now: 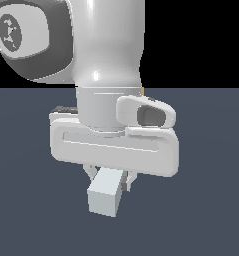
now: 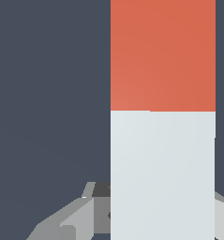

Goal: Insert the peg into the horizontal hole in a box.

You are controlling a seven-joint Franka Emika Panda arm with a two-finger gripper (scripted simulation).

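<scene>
Peg point(image 1: 104, 196): square-sectioned, matte grey-white, orange-red end | jaws: apparently closed on peg, fingers point(image 1: 92, 171) mostly hidden | floor: flat slate-blue

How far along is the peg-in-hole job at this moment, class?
Done: the gripper is shut on the peg, which hangs above the floor. In hand: carrying it; the wrist view shows its white part running on to the orange end. Left: lining up and inserting. Only a sliver of the box shows behind the arm in the exterior view; the hole shows in neither view.

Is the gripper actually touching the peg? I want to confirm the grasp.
Touching. In the exterior view the gripper has its fingers pressed against both sides of the peg, no gap showing.
</scene>
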